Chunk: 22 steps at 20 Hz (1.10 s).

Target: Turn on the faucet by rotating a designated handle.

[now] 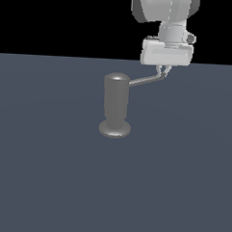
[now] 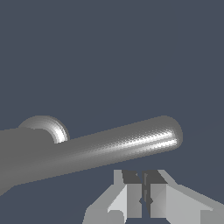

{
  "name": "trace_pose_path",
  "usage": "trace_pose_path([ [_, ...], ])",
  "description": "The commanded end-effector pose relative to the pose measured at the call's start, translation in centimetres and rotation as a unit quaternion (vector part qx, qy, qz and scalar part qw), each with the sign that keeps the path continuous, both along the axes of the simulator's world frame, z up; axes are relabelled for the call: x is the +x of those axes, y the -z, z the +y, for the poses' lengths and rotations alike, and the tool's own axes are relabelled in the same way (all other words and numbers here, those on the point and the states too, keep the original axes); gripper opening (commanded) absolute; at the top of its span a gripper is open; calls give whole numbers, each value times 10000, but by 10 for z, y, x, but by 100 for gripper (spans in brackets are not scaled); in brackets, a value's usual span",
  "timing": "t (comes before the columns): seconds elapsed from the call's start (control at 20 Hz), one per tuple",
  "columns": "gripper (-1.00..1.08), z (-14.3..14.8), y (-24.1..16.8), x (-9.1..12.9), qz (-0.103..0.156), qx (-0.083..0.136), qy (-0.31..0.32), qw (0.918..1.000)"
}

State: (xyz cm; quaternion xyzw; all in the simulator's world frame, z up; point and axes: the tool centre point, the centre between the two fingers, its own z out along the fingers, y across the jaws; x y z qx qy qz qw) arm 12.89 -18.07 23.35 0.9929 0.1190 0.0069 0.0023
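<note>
Standing upright near the middle of the dark blue-grey tabletop (image 1: 47,182), the faucet (image 1: 115,106) is a grey metal cylinder with a rounded top and a flared round base. No brand, label or writing can be read on it or on the arm.

From the cylinder's top the handle (image 1: 146,80), a slim grey rod with a rounded tip, reaches out toward the exterior view's right and rises slightly toward its tip. The white gripper (image 1: 163,71) hangs down from the arm on the exterior view's right, and its fingers come down to the handle's outer end, at or just beside the tip.

In the wrist view the handle (image 2: 122,146) crosses the picture with its rounded tip free, and the fingers (image 2: 133,197) sit beside the rod rather than around it. They are pressed together with only a thin dark seam between them and pinch nothing. Whether they actually touch the rod is hard to judge from either view; they appear very close to it.
</note>
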Motion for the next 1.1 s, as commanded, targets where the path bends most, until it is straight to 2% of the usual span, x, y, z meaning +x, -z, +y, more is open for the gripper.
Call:
trace_pose_path([
  [0.0,-100,13,7,9,16,27,-64,10000],
  [1.05,-100,27,11,50,44,21,-26,10000],
])
